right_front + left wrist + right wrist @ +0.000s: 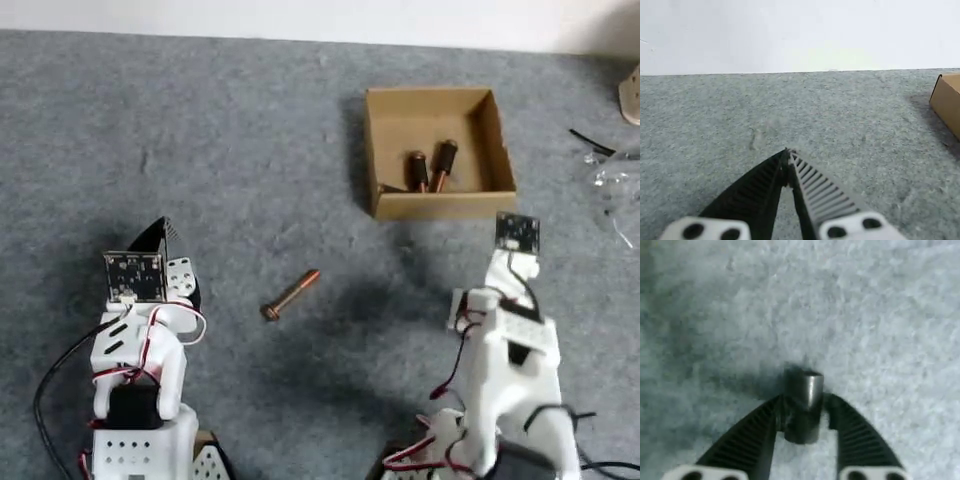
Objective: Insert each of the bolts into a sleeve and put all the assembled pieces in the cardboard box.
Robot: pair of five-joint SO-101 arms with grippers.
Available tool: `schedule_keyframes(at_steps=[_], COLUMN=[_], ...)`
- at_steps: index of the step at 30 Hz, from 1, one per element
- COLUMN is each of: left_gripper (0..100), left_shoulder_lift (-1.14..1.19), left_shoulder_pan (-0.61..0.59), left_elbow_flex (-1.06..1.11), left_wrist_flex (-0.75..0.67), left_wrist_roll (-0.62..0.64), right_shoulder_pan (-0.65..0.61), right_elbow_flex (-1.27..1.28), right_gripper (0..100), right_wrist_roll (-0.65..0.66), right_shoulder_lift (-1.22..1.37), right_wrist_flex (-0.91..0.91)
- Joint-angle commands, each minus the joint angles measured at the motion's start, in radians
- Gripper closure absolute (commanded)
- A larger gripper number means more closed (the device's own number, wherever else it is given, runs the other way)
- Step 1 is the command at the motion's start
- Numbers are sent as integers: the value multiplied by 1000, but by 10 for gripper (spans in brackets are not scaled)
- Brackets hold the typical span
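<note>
A copper-coloured bolt (pixel 291 294) lies loose on the grey carpet between the two arms. The cardboard box (pixel 383 155) stands at the back, right of centre, with two bolt-and-sleeve pieces (pixel 431 168) inside. My right gripper (pixel 802 412) is open around a dark metal sleeve (pixel 803 401) on the carpet. In the high view the right arm (pixel 505 330) stands in front of the box. My left gripper (pixel 789 162) is shut with nothing in it, at the left of the table (pixel 160 235), well left of the bolt.
Black and clear odds and ends (pixel 605 165) lie at the far right edge of the carpet. A corner of the box (pixel 947 100) shows in the left wrist view. A white wall borders the carpet at the back.
</note>
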Motion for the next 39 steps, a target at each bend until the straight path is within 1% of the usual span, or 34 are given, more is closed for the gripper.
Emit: schedule_keyframes(at_steps=[1,4,8,11,16,21,25,27,29,34,39], left_gripper=[993,993,993,993,993,993,993,993,993,993,993], left_shoulder_lift=[-12,-12,-12,-12,-12,-12,-12,-12,-12,-12,-12], left_shoulder_pan=[16,18,18,18,18,18,18,18,18,18,18], left_elbow_flex=[19,19,19,19,19,19,19,19,19,19,19], left_wrist_flex=[-21,-21,-21,-21,-21,-20,-18,-18,-18,-18,-18], left_wrist_roll=[5,5,5,5,5,5,5,5,5,5,5], right_shoulder_pan=[10,10,8,1,-88,-90,-73,-73,-73,-76,-73], right_elbow_flex=[-79,-81,-77,-77,-76,-82,-194,-251,-257,-262,-259], right_gripper=[789,788,788,788,789,789,789,792,830,993,993], right_wrist_roll=[0,60,68,68,74,74,68,68,68,69,74], right_shoulder_lift=[64,53,24,5,-4,142,245,268,278,286,282], right_wrist_flex=[-28,-28,-25,31,39,5,111,133,134,131,131])
